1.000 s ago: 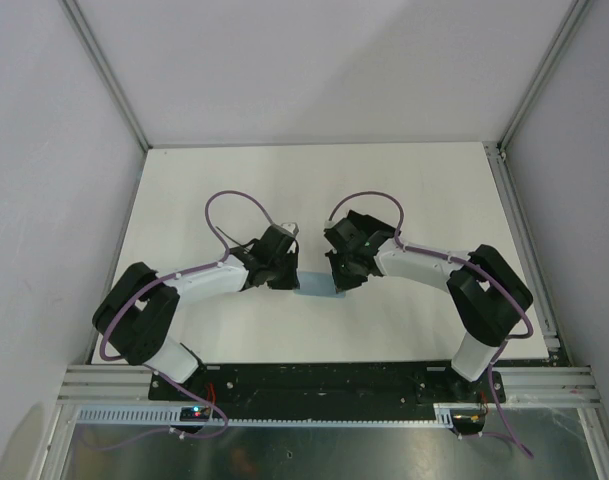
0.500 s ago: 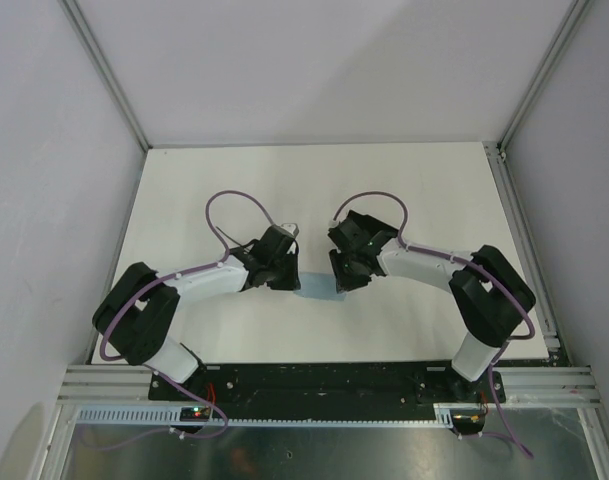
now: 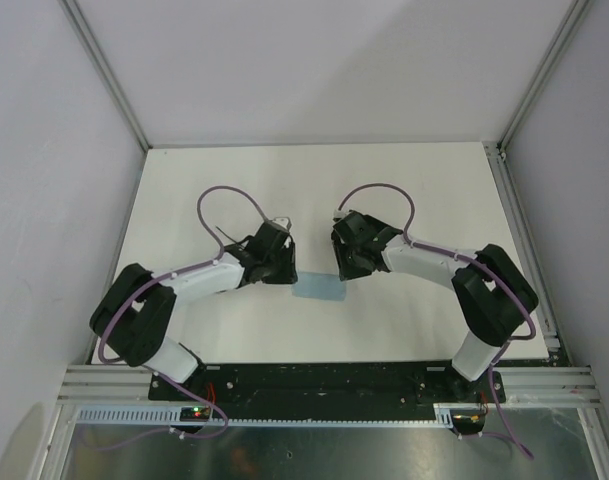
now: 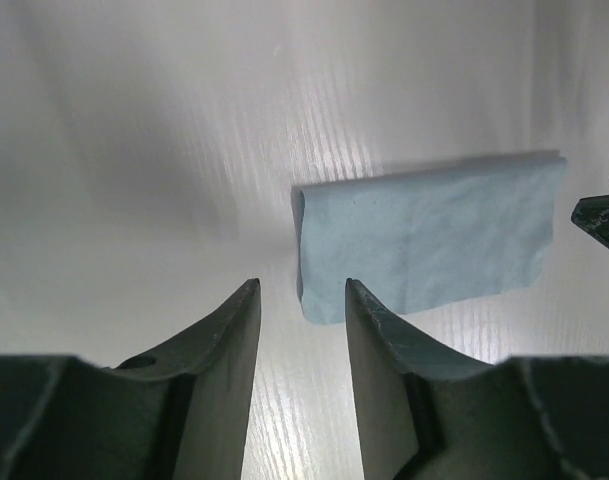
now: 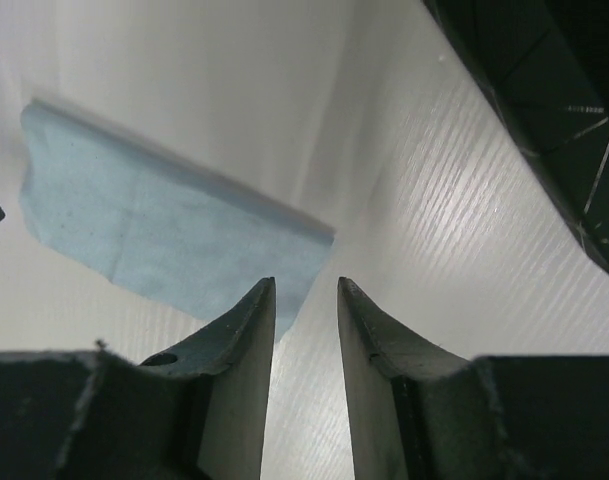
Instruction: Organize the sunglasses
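Backed off cloth [image 4: 429, 245] | left end effector [image 4: 299, 290], right end effector [image 5: 306, 285] parted — seemingly hovering

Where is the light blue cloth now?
In the top view the light blue cloth lies flat on the white table between the left gripper and the right gripper.

1. I see the cloth [image 4: 429, 235] as plain pale blue
2. My table [image 3: 414, 190] reads white, finely ribbed up close
3. The left arm [image 3: 199, 280] and right arm [image 3: 424, 262] show white links, black joints and purple cables [image 3: 227, 191]
4. The left gripper [image 4: 302, 287] and right gripper [image 5: 305, 284] look dark grey
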Controlling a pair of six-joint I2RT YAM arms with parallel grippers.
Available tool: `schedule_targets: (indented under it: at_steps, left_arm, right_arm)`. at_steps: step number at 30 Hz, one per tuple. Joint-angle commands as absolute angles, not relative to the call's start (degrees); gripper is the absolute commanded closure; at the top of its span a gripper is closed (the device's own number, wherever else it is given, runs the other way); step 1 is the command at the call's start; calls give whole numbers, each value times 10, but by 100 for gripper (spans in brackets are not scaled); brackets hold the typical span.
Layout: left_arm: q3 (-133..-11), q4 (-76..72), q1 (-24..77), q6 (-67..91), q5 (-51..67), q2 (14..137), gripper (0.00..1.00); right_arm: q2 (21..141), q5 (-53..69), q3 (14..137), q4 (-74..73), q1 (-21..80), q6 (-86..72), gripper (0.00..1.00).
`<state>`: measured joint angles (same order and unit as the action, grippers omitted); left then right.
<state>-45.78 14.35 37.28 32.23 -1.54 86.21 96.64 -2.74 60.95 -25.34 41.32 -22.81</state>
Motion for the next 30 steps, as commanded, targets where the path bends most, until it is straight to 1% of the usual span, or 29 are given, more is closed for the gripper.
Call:
schedule_targets:
  at_steps: [1,8,12,19,24,26,27,28,30]
  left_arm:
    - [-496,137,365,293,-39,885,56]
    - [-524,135,356,262,-34,921,59]
    - [-532,133,353,251,-21,937,60]
    - [-536,130,351,246,3,947,62]
    - [-539,131,351,242,15,952,62]
    - [-540,130,351,240,18,954,62]
    - [-541,131,351,239,19,955,62]
    - [-542,131,351,239,21,956,62]
    - [-545,130,351,238,25,959,62]
  right_arm:
    - [992,-49,610,-213,402,-205,64]
    - [1014,-42,610,-195,399,-193,65]
    - [1024,-32,610,-194,401,-185,69]
    - [1031,-42,610,-215,418,-174,78]
    - [1033,-50,610,-231,428,-173,81]
    - [1031,-49,610,-232,429,-172,85]
    - [1030,-48,610,-232,430,-172,88]
    - [1030,-46,610,-231,429,-172,94]
    - [1028,-44,611,-229,428,-173,98]
